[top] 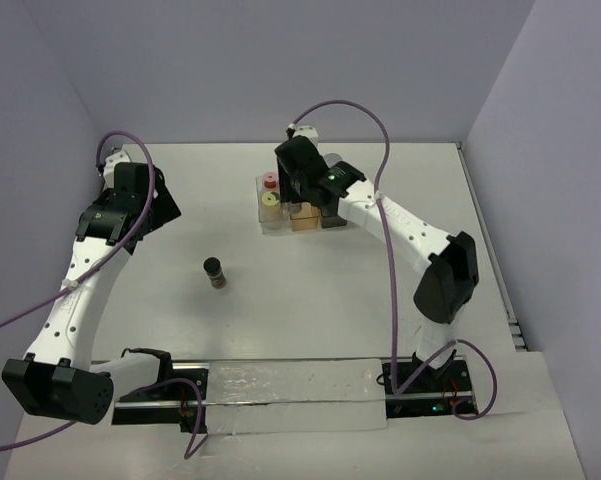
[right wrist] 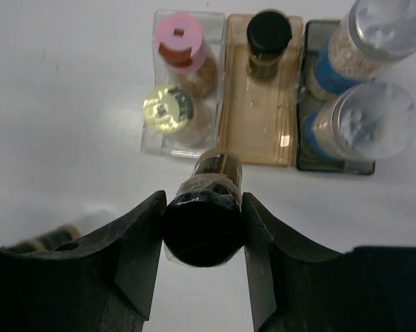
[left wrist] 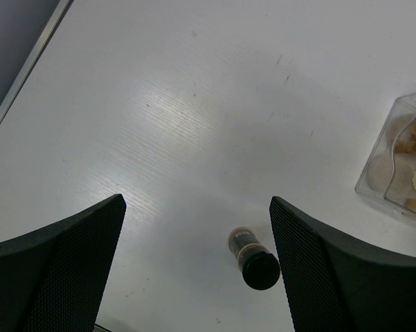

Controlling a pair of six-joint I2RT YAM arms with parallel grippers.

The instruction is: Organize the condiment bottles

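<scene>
My right gripper (right wrist: 204, 207) is shut on the black cap of a dark jar (right wrist: 206, 232) and holds it upright just in front of the tray (right wrist: 289, 155). The clear compartment holds a pink-capped bottle (right wrist: 182, 41) and a cream-capped bottle (right wrist: 167, 111). The amber one holds one black-capped jar (right wrist: 268, 34). The grey one holds two blue-labelled bottles (right wrist: 374, 34) (right wrist: 363, 124). Another black-capped jar (top: 215, 272) stands alone on the table. It shows low between the fingers of my open left gripper (left wrist: 196, 207), which hangs well above the jar (left wrist: 252, 259).
The tray (top: 263, 222) sits at the back middle of the white table, with my right gripper (top: 305, 195) over it. My left gripper (top: 152, 212) is at the left. A clear tray corner (left wrist: 394, 159) shows at the right of the left wrist view.
</scene>
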